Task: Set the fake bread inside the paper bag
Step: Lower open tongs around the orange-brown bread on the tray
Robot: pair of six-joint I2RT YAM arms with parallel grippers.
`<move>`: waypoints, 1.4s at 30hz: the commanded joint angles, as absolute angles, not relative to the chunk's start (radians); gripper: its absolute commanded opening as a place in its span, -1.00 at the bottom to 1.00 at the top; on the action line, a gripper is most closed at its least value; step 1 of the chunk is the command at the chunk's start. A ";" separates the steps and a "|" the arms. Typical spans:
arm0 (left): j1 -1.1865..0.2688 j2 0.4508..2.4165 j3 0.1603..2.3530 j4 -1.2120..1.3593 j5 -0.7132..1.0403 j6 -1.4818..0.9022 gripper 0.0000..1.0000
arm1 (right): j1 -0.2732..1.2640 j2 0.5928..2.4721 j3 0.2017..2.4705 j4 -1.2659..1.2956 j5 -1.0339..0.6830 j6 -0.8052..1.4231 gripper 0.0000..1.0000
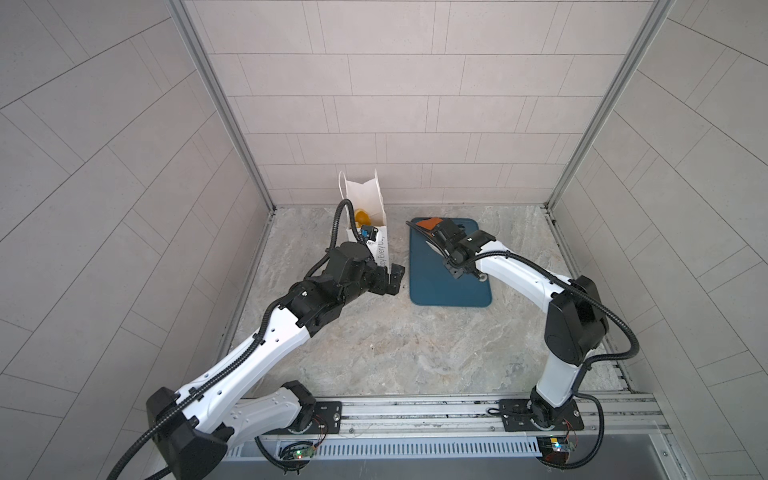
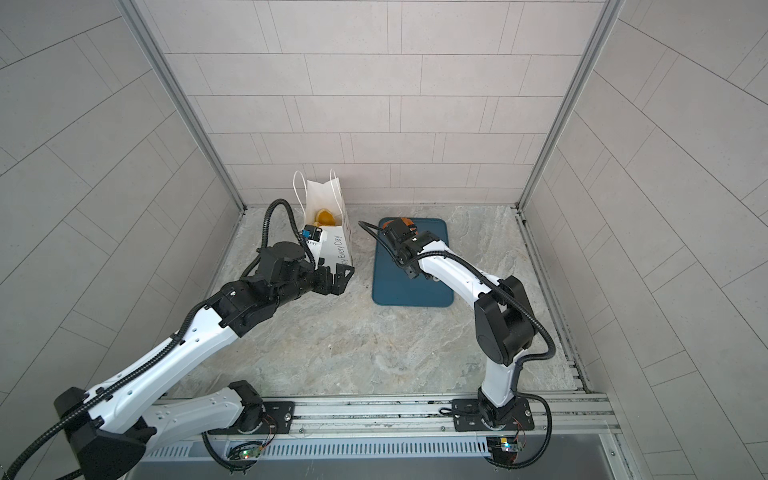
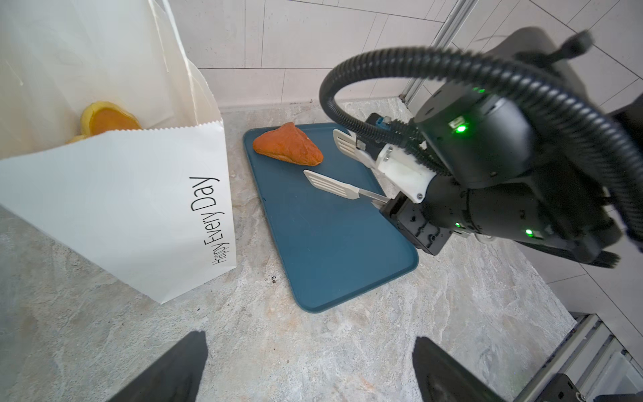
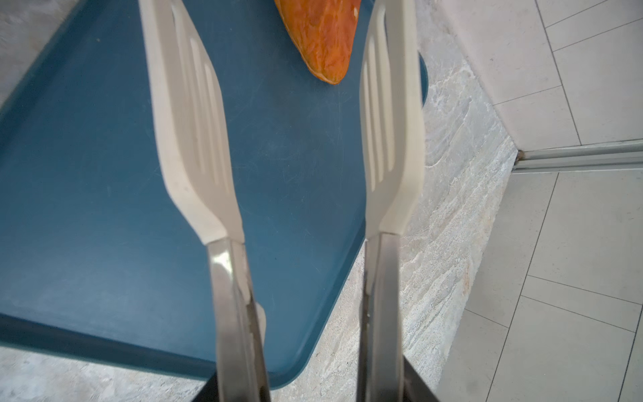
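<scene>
White slotted tongs, clamped in right gripper, blades spread to straddle triangle pastry on far tray; left gripper gaping beside paper bag.

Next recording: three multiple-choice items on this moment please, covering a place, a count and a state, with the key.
1. In both top views the bag stands: A. left of the tray; B. on the tray; C. right of the tray.
2. Breads on the tray: A. none; B. one; C. three.
3. The tongs are: A. open, gripping nothing; B. shut on a bread; C. lying loose on the tray.
Key: 1 A, its white wall rises left of the tray's edge. 2 B, only the orange triangle lies there. 3 A, the blades stand apart with nothing clamped.
</scene>
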State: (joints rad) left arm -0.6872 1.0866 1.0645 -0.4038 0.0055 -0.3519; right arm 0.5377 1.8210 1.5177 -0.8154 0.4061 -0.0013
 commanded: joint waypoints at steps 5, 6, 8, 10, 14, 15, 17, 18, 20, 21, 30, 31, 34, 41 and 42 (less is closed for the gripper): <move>-0.690 1.077 1.033 -0.374 -0.019 -0.380 1.00 | 0.515 1.914 1.605 -0.774 0.470 -0.009 0.11; -0.691 1.080 1.031 -0.374 -0.024 -0.384 1.00 | 0.509 1.930 1.615 -0.774 0.470 -0.008 0.11; -0.690 1.085 1.031 -0.372 -0.024 -0.385 1.00 | 0.498 1.958 1.633 -0.772 0.469 -0.005 0.10; -0.690 1.092 1.032 -0.368 -0.023 -0.387 1.00 | 0.488 1.986 1.653 -0.770 0.470 -0.007 0.10; -0.688 1.103 1.032 -0.358 -0.020 -0.388 1.00 | 0.473 2.033 1.692 -0.772 0.469 -0.020 0.10; -0.686 1.107 1.033 -0.358 -0.021 -0.387 1.00 | 0.469 2.045 1.698 -0.770 0.467 -0.021 0.10; -0.685 1.111 1.035 -0.357 -0.022 -0.387 1.00 | 0.461 2.063 1.715 -0.766 0.461 -0.030 0.10; -0.684 1.113 1.036 -0.357 -0.022 -0.385 1.00 | 0.459 2.072 1.723 -0.763 0.454 -0.034 0.10; -0.682 1.116 1.036 -0.358 -0.020 -0.385 1.00 | 0.453 2.083 1.734 -0.754 0.442 -0.046 0.10; -0.682 1.118 1.038 -0.360 -0.020 -0.384 1.00 | 0.449 2.090 1.740 -0.749 0.439 -0.052 0.10; -0.673 1.126 1.042 -0.365 -0.011 -0.384 1.00 | 0.425 2.149 1.806 -0.749 0.402 -0.113 0.11; -0.672 1.127 1.042 -0.366 -0.011 -0.384 1.00 | 0.421 2.160 1.818 -0.756 0.397 -0.117 0.11; -0.672 1.130 1.046 -0.368 -0.011 -0.382 1.00 | 0.409 2.186 1.850 -0.772 0.393 -0.118 0.11; -0.672 1.131 1.050 -0.371 -0.006 -0.383 1.00 | 0.394 2.243 1.934 -0.821 0.361 -0.119 0.12; -0.672 1.132 1.051 -0.371 -0.006 -0.384 1.00 | 0.394 2.255 1.950 -0.834 0.356 -0.120 0.12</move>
